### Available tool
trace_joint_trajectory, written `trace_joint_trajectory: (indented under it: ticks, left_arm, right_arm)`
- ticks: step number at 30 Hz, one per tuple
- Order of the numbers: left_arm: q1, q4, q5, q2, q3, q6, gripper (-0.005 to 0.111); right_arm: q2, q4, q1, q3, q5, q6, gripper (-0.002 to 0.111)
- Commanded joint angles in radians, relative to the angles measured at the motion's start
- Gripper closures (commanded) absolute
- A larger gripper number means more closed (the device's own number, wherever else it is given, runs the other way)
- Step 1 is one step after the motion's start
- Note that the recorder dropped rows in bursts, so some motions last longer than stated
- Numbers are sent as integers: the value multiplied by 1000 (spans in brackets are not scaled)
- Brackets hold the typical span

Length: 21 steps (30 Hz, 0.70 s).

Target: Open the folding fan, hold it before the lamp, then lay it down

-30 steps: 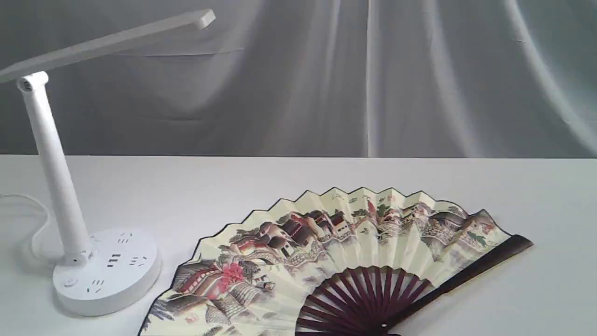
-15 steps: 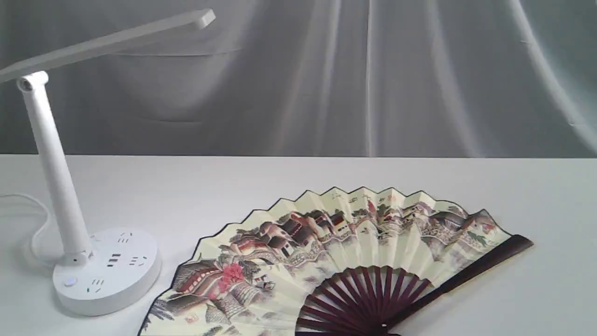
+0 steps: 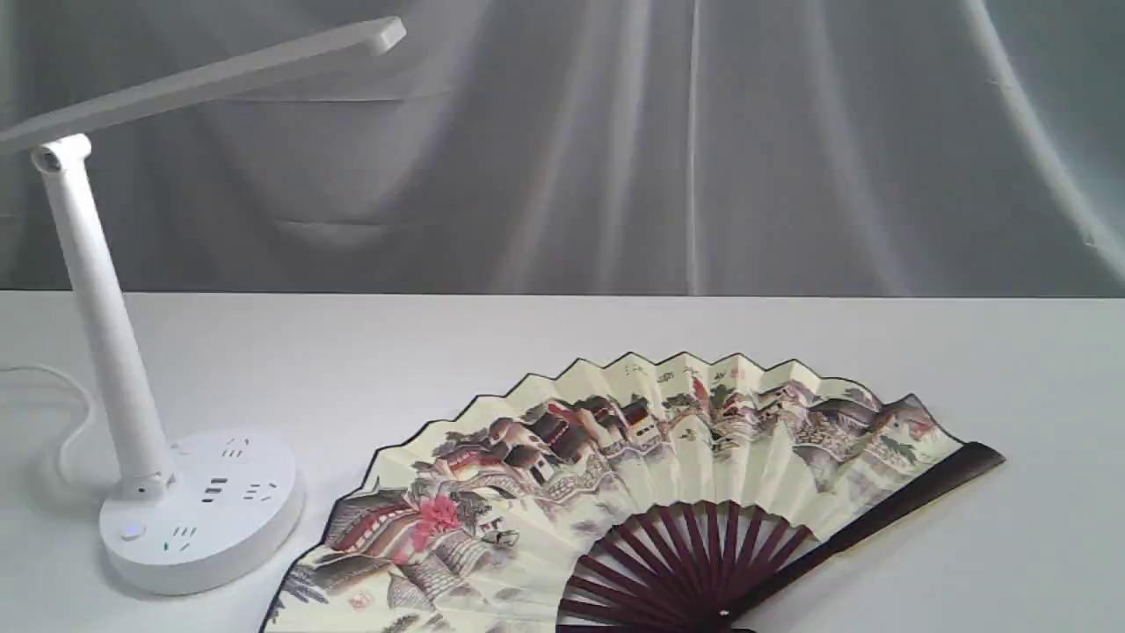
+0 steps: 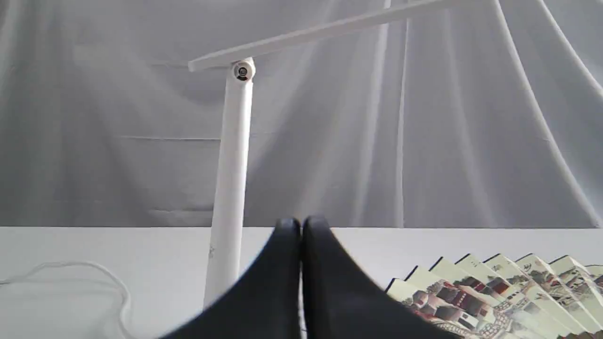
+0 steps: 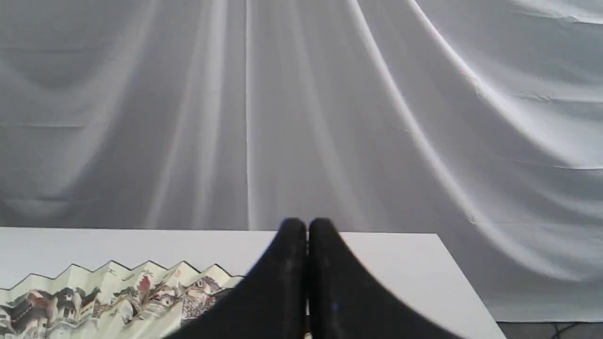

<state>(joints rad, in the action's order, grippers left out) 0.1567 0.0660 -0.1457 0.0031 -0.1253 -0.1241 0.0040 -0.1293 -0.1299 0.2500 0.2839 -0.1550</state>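
Observation:
The folding fan (image 3: 650, 475) lies spread open and flat on the white table, painted side up, its dark ribs meeting at the front edge of the exterior view. Its pleats also show in the left wrist view (image 4: 494, 287) and the right wrist view (image 5: 103, 292). The lamp (image 3: 114, 352) stands at the left, with its long bar head reaching right above the table. Neither arm shows in the exterior view. My left gripper (image 4: 301, 226) is shut and empty, held back from the lamp's post (image 4: 231, 188). My right gripper (image 5: 307, 226) is shut and empty too, above the fan's near side.
A white cord (image 3: 61, 413) loops behind the lamp's round base (image 3: 206, 510). A grey draped cloth (image 3: 703, 149) hangs behind the white table (image 3: 1011, 369). The table's right edge (image 5: 464, 278) shows in the right wrist view.
The fan and lamp stay where they were; both grippers have moved down and sideways. The folds of the backdrop cloth also shift slightly.

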Motion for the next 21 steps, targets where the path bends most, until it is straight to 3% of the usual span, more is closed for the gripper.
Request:
trace_joint_trajectory:
  ticks: [1, 7, 21]
  left_arm:
    - [4, -3, 15, -3, 40, 1, 107]
    - [4, -3, -11, -3, 125, -1, 107]
    - [4, -7, -45, -3, 125, 0, 107]
  right_arm:
    - [-4, -21, 1, -108, -126, 3, 108]
    - [-4, -21, 1, -250, -368, 16, 108]
    - [-4, -18, 1, -250, -76, -31, 108]
